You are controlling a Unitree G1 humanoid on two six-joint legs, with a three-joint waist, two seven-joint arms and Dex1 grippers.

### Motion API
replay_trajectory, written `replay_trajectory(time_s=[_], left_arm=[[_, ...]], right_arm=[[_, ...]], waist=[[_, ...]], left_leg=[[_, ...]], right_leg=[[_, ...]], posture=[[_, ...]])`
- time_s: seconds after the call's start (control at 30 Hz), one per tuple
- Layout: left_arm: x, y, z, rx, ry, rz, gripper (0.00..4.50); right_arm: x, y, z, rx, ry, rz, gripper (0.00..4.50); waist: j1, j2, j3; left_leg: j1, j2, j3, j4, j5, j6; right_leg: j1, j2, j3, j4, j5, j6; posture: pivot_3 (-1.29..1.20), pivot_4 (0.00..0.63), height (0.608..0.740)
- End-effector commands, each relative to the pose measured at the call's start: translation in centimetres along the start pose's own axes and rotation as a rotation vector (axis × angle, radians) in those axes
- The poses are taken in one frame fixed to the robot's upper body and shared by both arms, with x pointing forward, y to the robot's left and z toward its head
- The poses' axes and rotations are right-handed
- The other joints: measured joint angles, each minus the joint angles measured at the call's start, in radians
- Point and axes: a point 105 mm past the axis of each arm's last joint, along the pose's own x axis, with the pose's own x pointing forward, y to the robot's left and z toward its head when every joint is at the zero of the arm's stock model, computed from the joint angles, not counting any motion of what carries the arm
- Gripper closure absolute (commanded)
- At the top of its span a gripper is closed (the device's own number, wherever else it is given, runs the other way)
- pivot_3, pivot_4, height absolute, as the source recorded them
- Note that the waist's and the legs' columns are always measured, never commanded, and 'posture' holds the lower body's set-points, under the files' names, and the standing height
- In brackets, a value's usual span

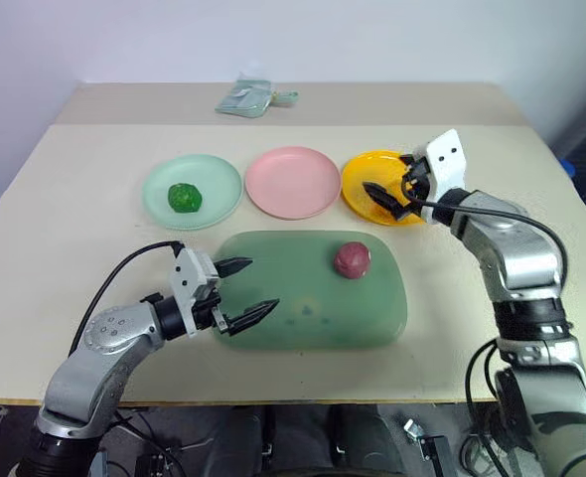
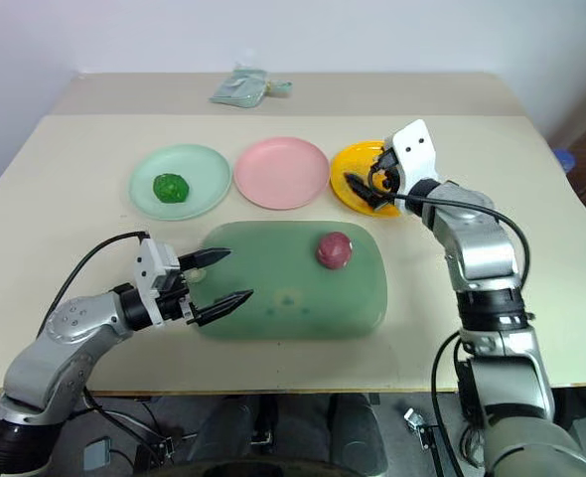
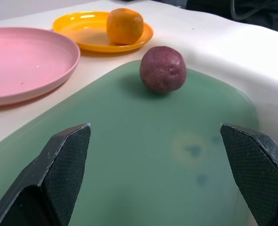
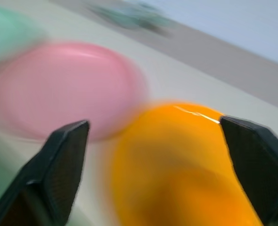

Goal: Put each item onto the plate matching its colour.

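The bumpy green item (image 1: pixel 182 197) lies on the mint green plate (image 1: pixel 214 189). The pink plate (image 1: pixel 293 182) is bare. On the yellow plate (image 1: pixel 365 179) sits the smooth orange item (image 3: pixel 125 26), and my right gripper (image 1: pixel 390 189) hovers open just over that plate, its fingers (image 4: pixel 63 155) wide apart with nothing gripped. The purple-red item (image 1: pixel 352 259) rests on the far right part of the translucent green tray (image 1: pixel 303 318). My left gripper (image 1: pixel 245 288) is open and low over the tray's left end, pointing toward the purple-red item and well short of it.
A crumpled greenish packet (image 1: pixel 248 99) lies at the back of the beige table (image 1: pixel 84 169). The three plates stand in a row just behind the tray. The table's near edge runs beneath both arms.
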Motion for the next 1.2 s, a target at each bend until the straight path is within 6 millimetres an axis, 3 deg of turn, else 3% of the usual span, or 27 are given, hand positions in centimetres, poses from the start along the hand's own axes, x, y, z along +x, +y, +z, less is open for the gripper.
replay_trajectory(time_s=[0.03,0.1,0.33,0.43,0.5,0.57,0.67,0.77,0.97,1.13,1.2], left_arm=[[0.1,-0.3,0.7,0.025,-0.02,-0.026,0.0],[0.3,-0.2,0.8,0.026,-0.021,-0.031,0.0],[0.7,-0.3,0.9,0.027,-0.024,-0.044,0.0],[0.5,-0.1,0.7,0.025,-0.018,-0.029,0.0],[0.4,0.0,0.6,0.024,-0.017,-0.019,0.0],[0.0,0.3,0.6,0.021,-0.014,0.007,0.0],[-0.7,0.8,0.3,0.018,-0.006,0.054,0.0],[-1.8,2.0,0.1,0.019,-0.001,0.14,0.0],[-2.8,3.6,0.2,0.039,-0.013,0.273,0.0],[-3.2,3.0,0.0,0.041,-0.008,0.295,0.0],[-3.7,3.0,0.0,0.037,-0.011,0.321,0.0]], right_arm=[[-2.3,4.6,-0.7,-0.039,0.05,0.275,0.04],[-2.6,5.4,-1.9,-0.035,0.103,0.302,0.04],[-1.7,4.9,-4.4,0.004,0.196,0.247,0.04],[-1.1,4.9,-4.8,0.005,0.202,0.227,0.85],[-1.0,4.8,-4.8,0.002,0.202,0.223,1.78],[-0.5,4.9,-3.9,-0.01,0.157,0.222,2.36],[0.9,4.6,-1.6,0.0,0.048,0.181,2.36],[4.3,2.9,0.7,0.04,-0.048,0.007,2.36],[10.0,2.1,0.5,0.123,-0.014,-0.127,2.36],[12.0,1.3,1.5,0.122,-0.068,-0.166,0.04],[11.8,1.2,2.5,0.103,-0.118,-0.148,0.04]], waist=[[0.007,0.0,0.0],[0.007,0.0,0.0],[0.004,0.0,0.0],[0.007,0.0,0.0],[0.007,0.0,0.0],[0.007,0.0,0.0],[0.002,0.0,0.0],[-0.016,0.0,0.0],[-0.014,0.0,0.0],[-0.022,0.001,0.0],[-0.023,0.001,0.0]], left_leg=[[0.0,0.0,0.0,0.0,0.0,0.0],[0.001,0.0,0.0,0.001,-0.001,0.001],[0.002,0.0,0.0,0.001,0.0,-0.001],[0.001,0.0,0.0,0.001,0.0,-0.001],[0.001,0.0,0.0,0.001,0.0,-0.001],[0.001,0.0,0.0,0.001,0.0,-0.001],[0.001,0.0,0.0,0.001,0.0,-0.001],[0.001,0.001,0.0,0.0,0.001,-0.003],[0.0,-0.001,-0.001,-0.001,0.002,-0.003],[0.0,-0.001,0.0,-0.001,0.002,-0.003],[0.0,-0.001,0.0,-0.002,0.002,-0.003]], right_leg=[[0.001,0.0,0.0,0.0,0.0,0.0],[0.001,-0.001,0.0,-0.001,0.0,0.0],[0.0,-0.001,0.001,0.001,0.0,0.0],[0.0,-0.001,0.001,0.0,0.0,0.0],[0.0,-0.001,0.001,0.0,0.0,0.0],[0.001,-0.001,0.0,0.0,0.0,0.0],[0.0,-0.001,0.001,0.0,0.0,0.0],[-0.001,-0.001,0.001,0.001,0.0,0.0],[-0.002,0.0,0.0,0.002,0.0,-0.001],[-0.002,0.0,0.0,0.002,0.0,0.0],[-0.003,0.001,0.0,0.002,0.0,0.0]], posture=[[0.0,0.15,0.74],[0.0,0.15,0.74],[0.0,0.15,0.74],[0.0,0.15,0.74],[0.0,0.15,0.74],[0.0,0.15,0.74],[0.0,0.15,0.74],[0.0,0.15,0.74],[0.0,0.15,0.74],[0.0,0.15,0.74],[0.0,0.15,0.74]])
